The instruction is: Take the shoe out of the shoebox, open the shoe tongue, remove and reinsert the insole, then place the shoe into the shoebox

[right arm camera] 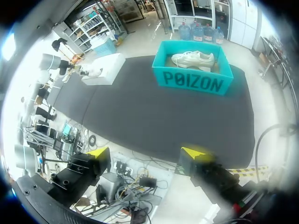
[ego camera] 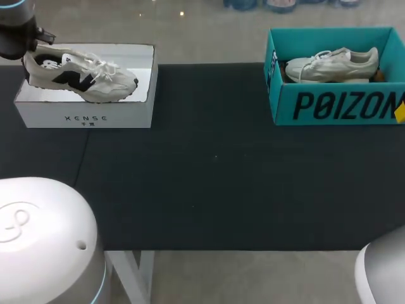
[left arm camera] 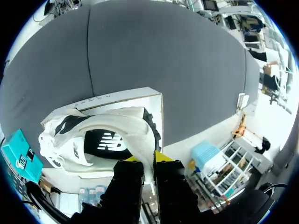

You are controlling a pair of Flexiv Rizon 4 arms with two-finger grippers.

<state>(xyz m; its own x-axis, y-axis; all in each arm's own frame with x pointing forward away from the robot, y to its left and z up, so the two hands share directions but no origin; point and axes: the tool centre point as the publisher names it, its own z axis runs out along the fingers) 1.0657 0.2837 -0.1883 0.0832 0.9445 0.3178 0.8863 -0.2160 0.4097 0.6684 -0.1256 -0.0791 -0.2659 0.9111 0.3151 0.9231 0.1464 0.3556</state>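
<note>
- Dark table (ego camera: 215,190) carries two boxes, well apart, along its far edge
- Teal box (ego camera: 335,104), bold dark print on its front, holds a pale shoe (ego camera: 332,64)
- White box (ego camera: 88,117), small print on its front, with the shoe (ego camera: 79,73) across its opening
- Left gripper (left arm camera: 148,161) pinches the shoe's heel
- Right gripper (right arm camera: 147,153) gapes wide beyond the table's near edge

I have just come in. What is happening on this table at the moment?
The left gripper is shut on the heel of the white and black shoe, at the open white shoebox. The right gripper is open and holds nothing, back from the table. A pale shoe lies in the teal box.
</note>
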